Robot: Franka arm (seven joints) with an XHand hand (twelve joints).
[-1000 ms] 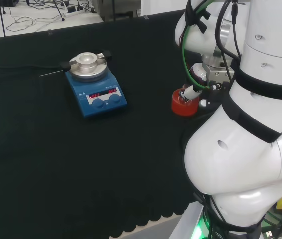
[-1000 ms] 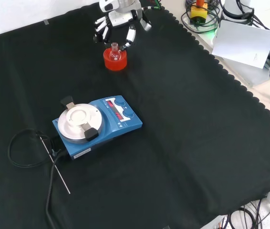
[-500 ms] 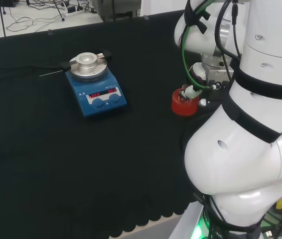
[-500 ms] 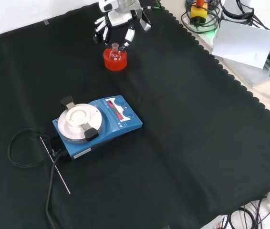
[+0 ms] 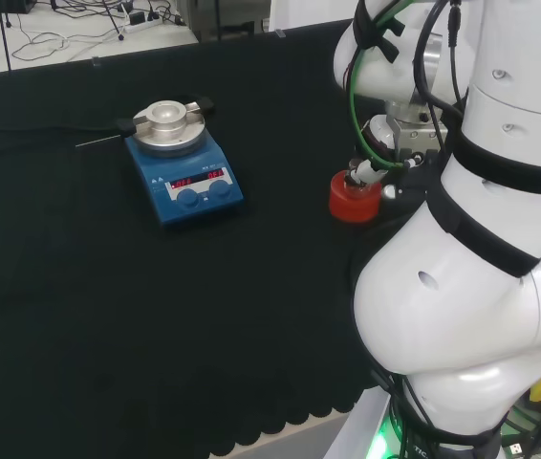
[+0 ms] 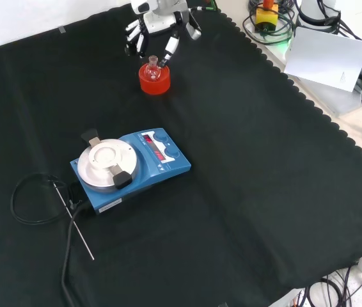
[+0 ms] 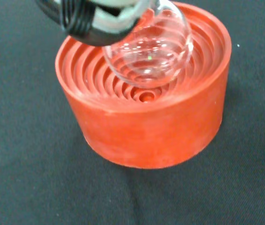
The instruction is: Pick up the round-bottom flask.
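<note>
The round-bottom flask is a small clear glass bulb, hanging just over the ribbed bowl of the red stand. A black fingertip of the hand lies against its neck. In the front view the hand reaches down from the top of the cloth, its fingers curled on either side of the flask's neck above the red stand. From the head view, the hand sits over the red stand, partly behind the arm's white links.
A blue hotplate stirrer with a round metal top stands mid-cloth, also seen in the head view. Its black cable and a thin metal probe lie to its left in the front view. The arm's white links stand at the head view's right.
The hand has risen slightly, and the flask has come up a little with it off the red stand. The stand and the hotplate have not moved.
</note>
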